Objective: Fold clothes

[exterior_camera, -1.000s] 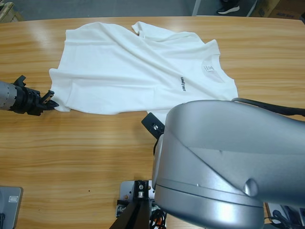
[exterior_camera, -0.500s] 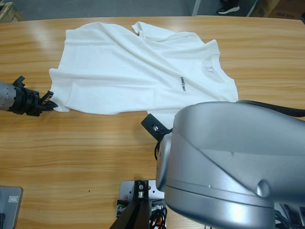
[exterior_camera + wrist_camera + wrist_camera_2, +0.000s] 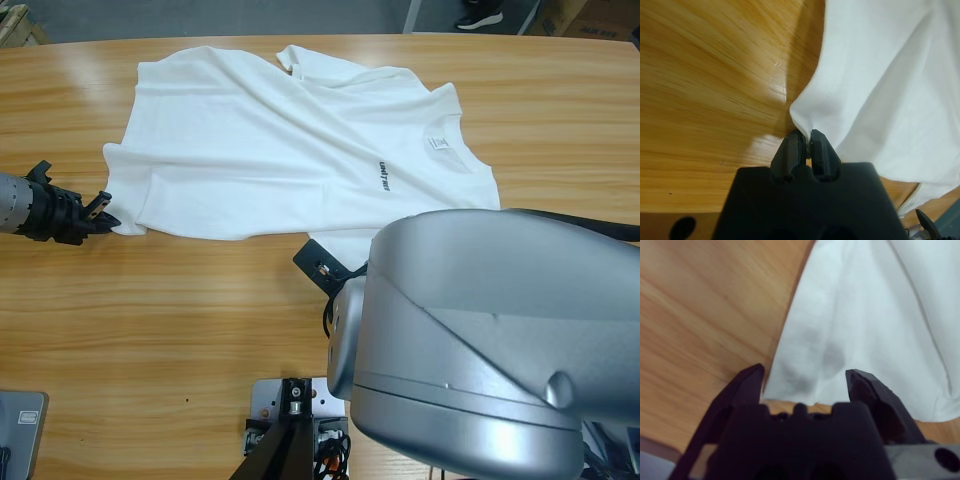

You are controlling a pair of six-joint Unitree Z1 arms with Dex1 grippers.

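T-shirt: white, short-sleeved, spread mostly flat across the far half of the wooden table, from about 10 o'clock to 2 o'clock of the high view. Neck opening toward 3 o'clock, with a small neck label inside it. Dark chest lettering just beside the neck, running across the shirt's width. Long creases across the body; one sleeve bunched and folded at 12 o'clock. Hem end toward 9 o'clock, its near corner drawn out to a point at the edge of the cloth.

Left gripper: enters from the 9 o'clock edge of the high view, low over the table. Black jaws pressed nearly together on the hem corner of the T-shirt; in the left wrist view a thin fold of white cloth pinched between the two tips, the rest of the cloth fanning away toward 1 o'clock, bare wood to 9 o'clock.

Right gripper: jaws spread wide, nothing between them gripped. In the right wrist view a rounded edge of the T-shirt lying just beyond and between the two tips, wood showing at 9 o'clock. In the high view the gripper itself hidden beneath the large silver elbow filling the 5 o'clock quarter, near the shirt's edge below the lettering; whether the tips touch the cloth cannot be told.
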